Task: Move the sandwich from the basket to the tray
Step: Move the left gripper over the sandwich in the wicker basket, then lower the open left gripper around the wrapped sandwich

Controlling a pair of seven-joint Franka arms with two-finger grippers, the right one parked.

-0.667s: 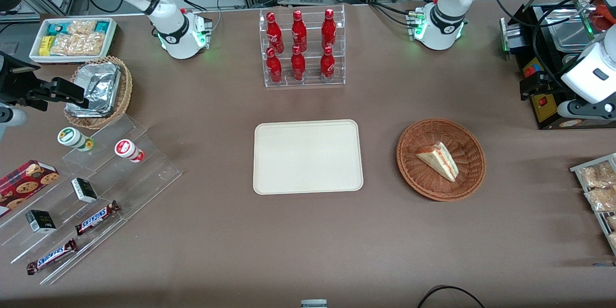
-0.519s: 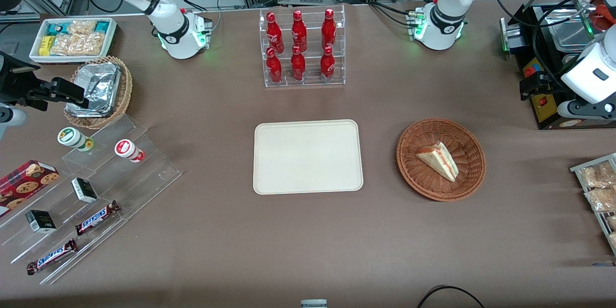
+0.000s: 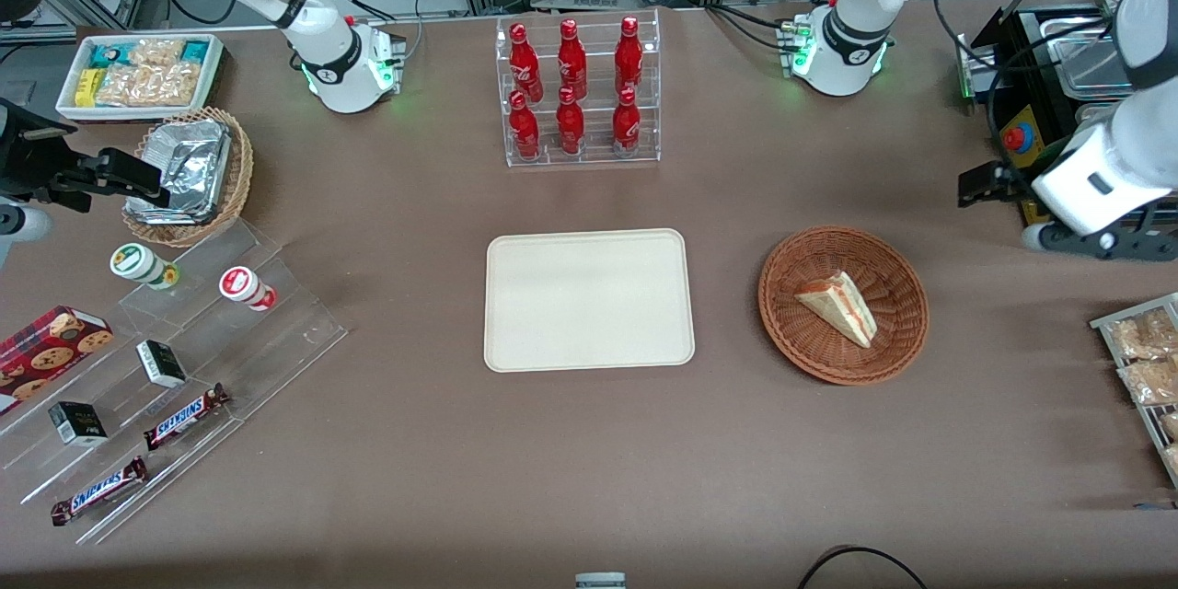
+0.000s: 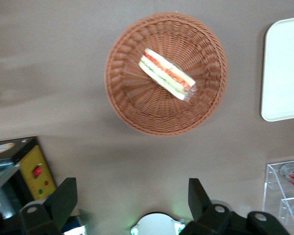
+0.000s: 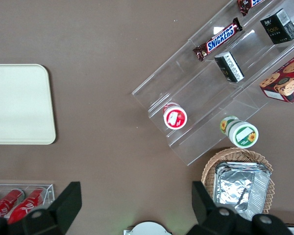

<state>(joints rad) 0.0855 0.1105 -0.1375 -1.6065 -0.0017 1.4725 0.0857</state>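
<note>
Well apart — the sandwich (image 4: 166, 74) lay slantwise in the basket (image 4: 132, 105), nearer the tray (image 3: 589, 359) than the gripper (image 4: 132, 203), jaws spread, empty.

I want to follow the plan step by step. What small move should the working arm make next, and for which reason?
Probably bring the gripper over the basket and lower it toward the sandwich. The gripper is open and holds nothing, it hangs apart from the basket toward the working arm's end of the table, the sandwich lies in the basket untouched, and the tray beside it holds nothing.
</note>
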